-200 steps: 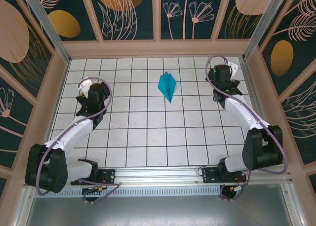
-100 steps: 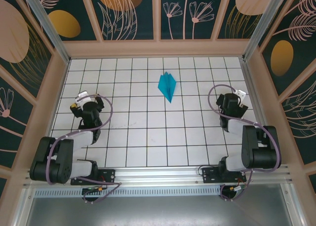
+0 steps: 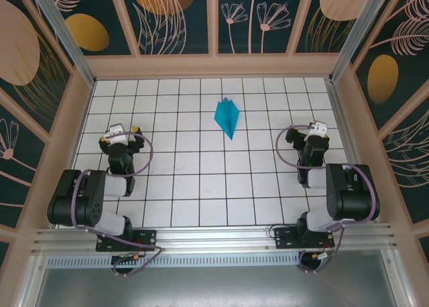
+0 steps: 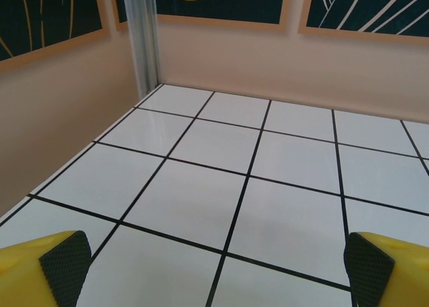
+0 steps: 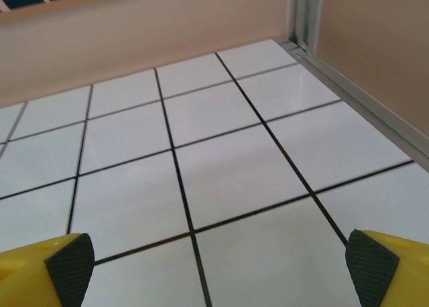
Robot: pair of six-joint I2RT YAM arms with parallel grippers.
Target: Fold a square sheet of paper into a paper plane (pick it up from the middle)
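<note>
Lying on the white gridded tabletop, the paper plane sits in the far middle of the grid. Its slim tip points toward the near edge and its broader end toward the back wall. It touches neither arm and lies well apart from both. The left arm is tucked close to its base at the near left, and the right arm likewise at the near right. The left jaws are spread wide: in the left wrist view the black pads on yellow fingers sit at the two lower corners, with bare tiles between them. The right jaws are spread just as wide, their pads at either lower corner over open grid.
</note>
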